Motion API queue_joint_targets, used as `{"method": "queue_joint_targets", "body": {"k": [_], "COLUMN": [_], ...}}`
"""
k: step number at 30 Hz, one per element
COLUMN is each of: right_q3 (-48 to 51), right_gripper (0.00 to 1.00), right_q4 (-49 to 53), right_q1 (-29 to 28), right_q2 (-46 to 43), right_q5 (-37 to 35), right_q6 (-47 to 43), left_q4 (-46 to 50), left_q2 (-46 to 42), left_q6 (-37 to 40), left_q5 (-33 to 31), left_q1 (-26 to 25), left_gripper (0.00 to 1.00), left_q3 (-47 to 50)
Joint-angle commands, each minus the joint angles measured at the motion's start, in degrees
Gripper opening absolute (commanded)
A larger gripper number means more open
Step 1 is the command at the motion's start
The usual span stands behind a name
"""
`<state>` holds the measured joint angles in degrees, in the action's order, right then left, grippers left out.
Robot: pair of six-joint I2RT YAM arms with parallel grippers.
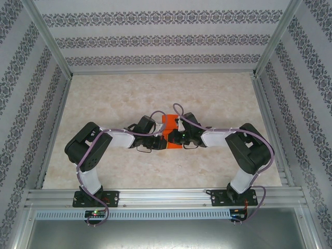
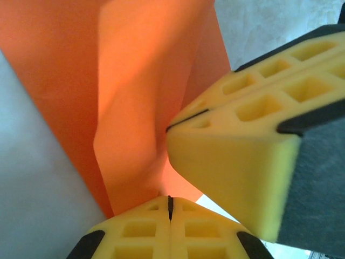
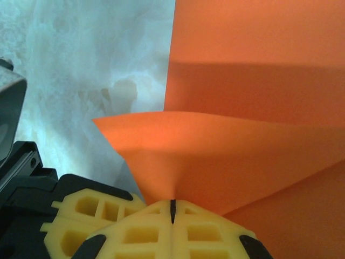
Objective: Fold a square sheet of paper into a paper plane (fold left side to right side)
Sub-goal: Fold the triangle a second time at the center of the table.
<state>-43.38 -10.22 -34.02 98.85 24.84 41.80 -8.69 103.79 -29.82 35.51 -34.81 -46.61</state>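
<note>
Pale marbled counter (image 1: 155,93), open to the far, left and right of the work and fenced by an aluminium frame (image 1: 52,67); you have free room everywhere but the centre. Both arms bend inward and meet there over the orange sheet of paper (image 1: 168,127), which lies mid-counter as a narrow strip running near to far. Layered flaps and creases show several folds made. There is no slim pointed dart yet, so judge the task partway. Left fingers (image 2: 140,232) are closed, apparently pinching the sheet's lifted edge; right fingers (image 3: 145,232) are closed on a raised flap. The two pairs sit just beside each other, so mind collision.
</note>
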Motion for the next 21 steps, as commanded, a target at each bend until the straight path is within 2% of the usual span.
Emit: {"method": "queue_joint_targets", "body": {"k": [1,11,21], "right_q3": [-1.4,-3.4,-3.5], "right_gripper": [0.0,0.0,0.0], "right_q4": [-1.2,3.1,5.1], "right_q1": [-0.8,-0.3,3.6], "right_q2": [1.8,3.6,4.1], "right_q5": [-1.8,-5.5,-6.4], "right_q6": [-0.9,-4.6,-8.0], "left_q4": [5.0,4.9,3.9], "left_q2": [0.7,0.7,0.7], "left_q6": [1.0,0.9,0.6], "left_q5": [-2.6,-2.6,-2.3], "left_q1": [-0.8,-0.8,-0.8], "left_gripper": [0.05,0.05,0.05], "left_q3": [1.3,1.5,2.1]}}
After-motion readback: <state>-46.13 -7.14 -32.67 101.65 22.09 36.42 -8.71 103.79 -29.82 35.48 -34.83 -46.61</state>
